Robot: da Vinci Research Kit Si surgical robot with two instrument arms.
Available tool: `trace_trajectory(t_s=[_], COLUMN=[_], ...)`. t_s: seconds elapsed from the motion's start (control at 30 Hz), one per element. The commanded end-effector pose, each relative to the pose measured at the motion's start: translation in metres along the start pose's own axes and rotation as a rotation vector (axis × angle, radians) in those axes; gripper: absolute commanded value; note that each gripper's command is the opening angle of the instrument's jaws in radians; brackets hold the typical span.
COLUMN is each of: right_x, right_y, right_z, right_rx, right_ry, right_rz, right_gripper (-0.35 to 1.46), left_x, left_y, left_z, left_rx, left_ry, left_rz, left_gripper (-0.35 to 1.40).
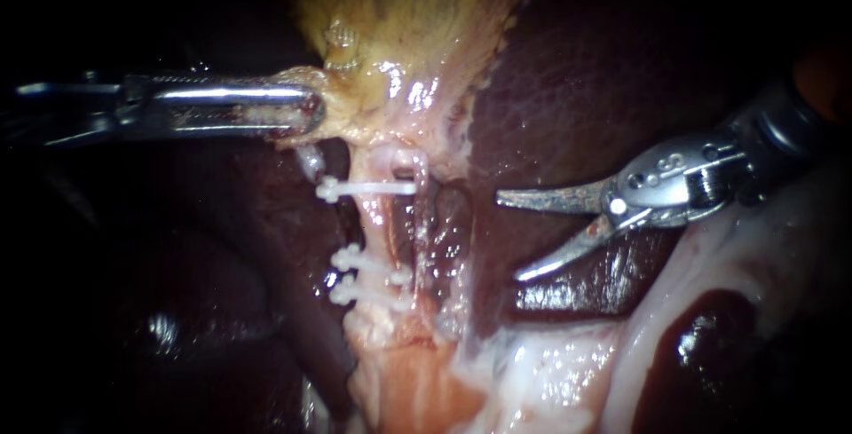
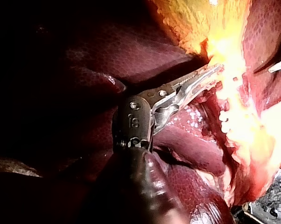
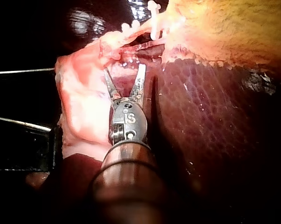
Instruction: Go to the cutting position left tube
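Dark liver (image 1: 568,88) filled the scene as the bed under everything. In the left wrist view a grey speckled patch of surface (image 2: 273,207) showed past the tissue's edge. Coming in from the left, the left instrument (image 1: 306,114) had its jaws clamped on the pale lower end of the yellow gallbladder (image 1: 399,17). Just nearer than that grip ran the left tube (image 1: 377,221). It had one clip (image 1: 364,189) across its far part and two more clips (image 1: 355,261) nearer, with bare tube between. To the right, the right instrument (image 1: 508,237) hung over the liver with its jaws spread wide and empty. The tips pointed at the tube, near it but apart.
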Motion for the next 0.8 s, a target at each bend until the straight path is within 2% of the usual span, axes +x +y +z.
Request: trace_trajectory(t_s=[0.03, 0.23, 0.37, 0.43, 0.57, 0.67, 0.8], right_x=[0.0001, 0.0002, 0.0004, 0.0005, 0.0011, 0.0018, 0.0031], right_y=[0.0, 0.0001, 0.0001, 0.0001, 0.0001, 0.0, -0.0002], right_z=[0.0, 0.0002, 0.0005, 0.0008, 0.0016, 0.0026, 0.0046], right_rx=[0.001, 0.003, 0.001, 0.0, -0.001, 0.019, 0.09], right_ry=[-0.01, -0.028, -0.028, -0.028, -0.028, -0.025, -0.019], right_rz=[0.0, -0.001, 0.0, 0.0, 0.014, 0.052, 0.127], right_gripper=[1.43, 1.43, 1.43, 1.43, 1.43, 1.43, 1.45], left_x=[0.0, 0.0005, 0.0023, 0.003, 0.0035, 0.0035, 0.0035], left_y=[0.0, 0.0003, 0.0013, 0.0018, 0.0023, 0.0023, 0.0023], left_z=[0.0, -0.0009, -0.003, -0.0039, -0.005, -0.0051, -0.0051], left_rx=[-0.001, -0.005, -0.016, -0.012, -0.012, -0.01, -0.01], left_ry=[0.0, -0.002, -0.005, 0.005, 0.011, 0.012, 0.012], left_rz=[0.0, -0.003, -0.014, -0.025, -0.023, -0.023, -0.023], left_gripper=[-0.35, -0.35, -0.35, -0.35, -0.35, -0.35, -0.35])
